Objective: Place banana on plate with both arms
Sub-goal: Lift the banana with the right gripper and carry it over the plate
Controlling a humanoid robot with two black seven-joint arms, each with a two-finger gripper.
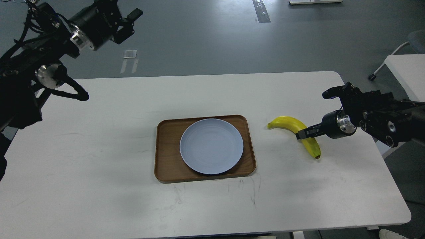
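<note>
Right now my right gripper (302, 132) sits at the banana (300, 132), its dark tips against the fruit's middle.

No writing or label is readable from the head view. I see the banana lying on the white table (99, 149), just right of the wooden tray (166, 166) that carries the pale blue-grey plate (211, 146), with bare tabletop between fruit and tray. It is bright yellow, curved, greenish at the stem, dark at the tip. I cannot tell whether the right fingers pinch it. My left gripper (127, 23) hangs spread, high beyond the table's far left edge.
</note>
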